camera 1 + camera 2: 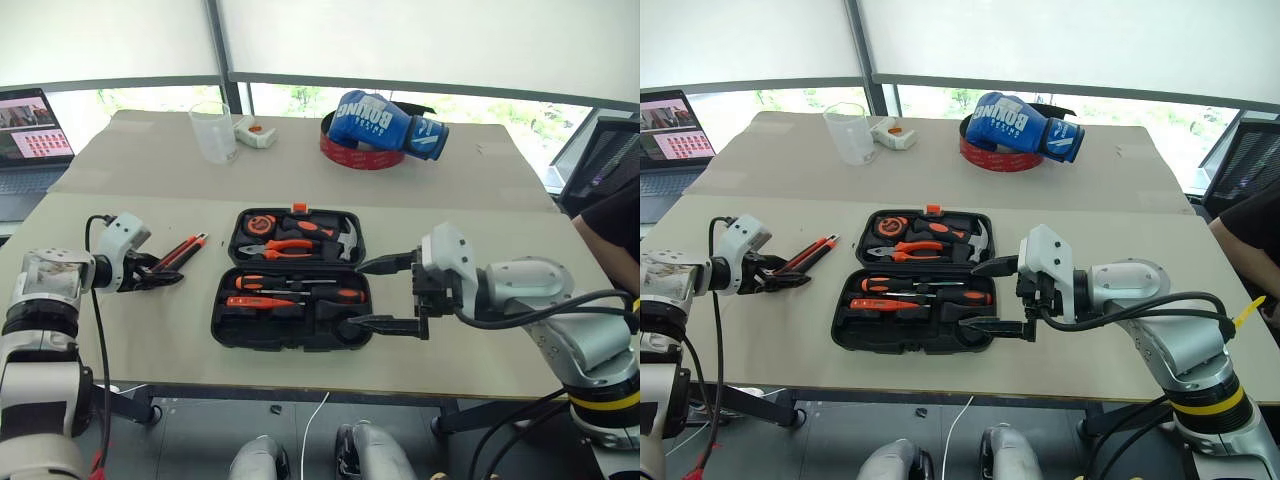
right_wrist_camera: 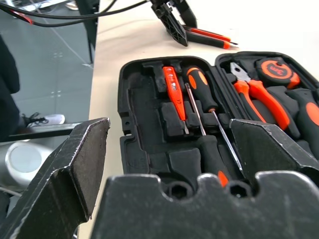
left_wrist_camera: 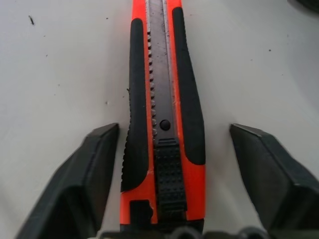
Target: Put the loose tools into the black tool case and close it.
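The orange-and-black utility knife (image 3: 162,124) lies flat on the beige table (image 1: 500,215), just left of the open black tool case (image 1: 290,290). The left gripper (image 1: 165,276) straddles its near end, fingers (image 3: 84,179) spread clear of both sides. Two screwdrivers (image 2: 207,107) and an orange tester (image 2: 174,94) sit in their slots. The right gripper (image 1: 392,294) hangs wide open by the case's right edge. Windows line the far wall.

Orange-and-black utility knife (image 3: 162,114), black tool case (image 1: 290,325) (orange-handled tools inside), blue boxing glove (image 1: 380,122).
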You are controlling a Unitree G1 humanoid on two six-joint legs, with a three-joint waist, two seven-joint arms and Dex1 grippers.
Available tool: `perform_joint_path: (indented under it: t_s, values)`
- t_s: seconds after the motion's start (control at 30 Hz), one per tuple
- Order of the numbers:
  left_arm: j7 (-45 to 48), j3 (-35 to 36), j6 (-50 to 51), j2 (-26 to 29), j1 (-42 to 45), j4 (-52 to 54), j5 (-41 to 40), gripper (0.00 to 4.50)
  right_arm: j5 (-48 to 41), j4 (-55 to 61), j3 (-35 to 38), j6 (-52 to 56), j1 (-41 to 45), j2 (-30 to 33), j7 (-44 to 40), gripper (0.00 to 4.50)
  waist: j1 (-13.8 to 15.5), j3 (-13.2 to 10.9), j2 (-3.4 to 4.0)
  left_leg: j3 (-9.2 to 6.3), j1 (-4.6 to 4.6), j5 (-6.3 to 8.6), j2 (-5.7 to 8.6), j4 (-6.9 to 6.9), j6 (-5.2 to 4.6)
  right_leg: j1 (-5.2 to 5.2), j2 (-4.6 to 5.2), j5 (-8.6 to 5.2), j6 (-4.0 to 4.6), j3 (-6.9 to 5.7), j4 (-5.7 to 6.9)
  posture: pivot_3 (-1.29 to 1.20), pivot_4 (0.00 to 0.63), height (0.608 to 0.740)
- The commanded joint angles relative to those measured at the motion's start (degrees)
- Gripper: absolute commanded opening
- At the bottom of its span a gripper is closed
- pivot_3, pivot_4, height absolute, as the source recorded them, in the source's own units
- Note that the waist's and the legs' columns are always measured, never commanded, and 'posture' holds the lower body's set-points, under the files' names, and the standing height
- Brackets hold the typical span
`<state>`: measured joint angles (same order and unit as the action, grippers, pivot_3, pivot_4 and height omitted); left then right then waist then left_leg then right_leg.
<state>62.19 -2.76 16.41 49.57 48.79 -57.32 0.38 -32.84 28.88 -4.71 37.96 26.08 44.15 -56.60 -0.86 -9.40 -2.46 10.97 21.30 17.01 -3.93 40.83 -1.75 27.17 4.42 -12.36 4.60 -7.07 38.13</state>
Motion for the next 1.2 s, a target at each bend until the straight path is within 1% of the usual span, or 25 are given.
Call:
perform_joint_path:
  t_s: [0.03,0.07,0.13,0.2,0.3,0.4,0.47,0.57,0.63,0.67,0.77,0.87,0.9,0.97,1.07,1.2]
  values:
    - [0.9,-0.5,-1.2,1.0,0.4,-3.1,1.5,1.86,-1.0,1.9,3.1,0.1,-0.5,1.4,0.4,4.5,0.0,0.0,0.0,0.0,-0.02,0.0,0.0,0.0,0.0,-0.01,0.01,0.0,-0.01,0.02,0.04,0.0,0.15,0.714]
    - [2.1,0.2,-0.9,1.4,0.5,-2.7,0.7,1.74,-1.1,1.9,3.3,0.2,-0.7,1.7,0.4,4.5,0.0,0.0,0.0,0.0,-0.03,0.0,0.0,0.0,0.0,-0.01,0.01,0.0,0.0,0.02,0.04,0.0,0.15,0.714]
    - [4.3,1.9,-0.6,2.3,0.5,-1.1,-1.2,1.74,-1.4,2.0,3.5,0.4,-1.1,2.2,0.1,4.5,-0.1,0.0,0.0,0.0,-0.04,0.0,-0.02,0.0,0.0,0.0,0.0,0.0,0.0,0.03,0.05,0.0,0.15,0.714]
    - [7.7,4.0,-0.1,3.3,-0.4,3.7,-4.1,1.74,-2.2,2.2,4.0,0.9,-1.7,2.9,-0.4,4.5,-0.1,0.0,-0.01,-0.01,-0.03,0.0,-0.02,-0.01,0.0,0.0,-0.01,-0.01,0.01,0.02,0.05,0.0,0.15,0.714]
    - [15.4,8.3,4.3,6.4,-5.8,21.6,-11.6,1.74,-4.6,3.4,5.6,2.0,-3.5,4.5,-1.7,4.5,-0.1,0.0,-0.05,-0.02,0.06,-0.01,-0.04,0.02,0.0,0.06,0.0,-0.01,0.02,-0.01,0.04,0.0,0.15,0.714]
    - [19.6,9.7,8.5,9.4,-13.7,39.9,-16.6,1.74,-4.5,4.2,6.3,1.5,-5.3,5.6,-1.3,4.5,0.1,0.0,-0.07,-0.06,0.18,-0.01,-0.04,0.09,0.0,0.13,0.04,-0.01,0.02,0.0,0.02,0.0,0.15,0.714]
    - [21.8,10.0,10.8,10.5,-18.0,50.9,-20.5,1.74,-4.0,4.4,6.4,1.1,-6.2,5.8,-0.9,4.5,0.1,0.0,-0.05,-0.05,0.15,0.0,0.0,0.08,-0.01,0.1,0.07,-0.03,-0.04,0.03,-0.01,0.0,0.15,0.714]
    - [22.7,7.5,11.7,11.3,-21.6,60.4,-21.7,1.74,-3.7,4.9,6.3,0.7,-7.1,6.1,-0.9,4.5,0.4,0.0,-0.04,-0.06,0.09,0.0,0.02,0.08,0.0,0.02,0.08,-0.07,-0.09,0.06,-0.01,0.0,0.15,0.714]
    - [23.6,3.3,9.9,10.3,-22.2,64.4,-20.5,1.74,-4.0,5.5,6.3,0.7,-7.6,6.4,-1.3,4.5,0.5,0.0,-0.05,-0.07,0.08,0.0,0.0,0.06,0.0,0.02,0.05,-0.06,-0.1,0.05,-0.01,0.0,0.15,0.714]
    - [23.9,1.7,9.3,9.9,-22.0,65.4,-20.1,1.74,-4.1,5.7,6.2,0.7,-7.6,6.5,-1.3,4.5,0.7,0.0,-0.04,-0.11,0.05,0.0,0.0,0.04,0.01,0.0,0.04,-0.05,-0.12,0.05,0.01,0.0,0.15,0.714]
    - [23.2,-4.4,11.3,5.6,-18.5,65.1,-19.4,1.74,-4.4,6.3,6.2,1.3,-7.4,6.4,-0.3,4.5,1.1,0.0,0.0,-0.14,-0.02,-0.01,0.01,0.0,0.03,-0.06,0.0,-0.04,-0.13,0.06,0.02,0.0,0.15,0.714]
    - [24.5,-8.9,10.6,4.0,-16.5,64.0,-17.3,1.74,-4.5,7.3,6.7,1.6,-8.3,6.4,0.8,4.5,1.0,0.0,-0.01,-0.15,0.0,-0.01,0.01,0.0,0.02,-0.06,-0.08,-0.04,-0.13,0.08,0.01,0.0,0.15,0.714]
    - [24.7,-10.4,11.8,3.3,-15.6,64.1,-17.3,1.74,-4.5,7.7,6.9,1.6,-8.9,6.4,1.2,4.5,1.0,0.0,-0.01,-0.15,0.0,-0.01,0.0,0.01,0.02,-0.06,-0.1,-0.04,-0.12,0.1,0.01,0.0,0.15,0.714]
    - [25.2,-12.7,11.6,2.7,-14.7,63.9,-16.4,1.74,-4.6,8.5,7.2,1.9,-9.6,6.3,2.2,4.5,1.1,0.0,-0.01,-0.15,0.01,-0.03,0.01,0.0,0.02,-0.05,-0.1,-0.06,-0.09,0.07,-0.01,0.0,0.15,0.714]
    - [25.5,-15.7,7.9,2.8,-14.0,60.8,-12.4,1.74,-4.9,9.5,7.5,2.1,-10.4,6.3,3.4,4.5,1.2,0.0,-0.01,-0.14,0.02,-0.03,0.05,0.01,0.01,-0.06,-0.08,-0.06,-0.09,0.08,-0.03,0.0,0.15,0.714]
    - [26.2,-16.4,4.5,2.8,-12.9,56.0,-10.3,1.74,-5.2,10.7,8.4,2.2,-12.1,6.4,5.0,4.5,1.3,0.0,-0.01,-0.15,0.02,-0.02,0.04,0.03,0.01,-0.07,-0.06,-0.06,-0.1,0.08,-0.03,0.0,0.15,0.714]
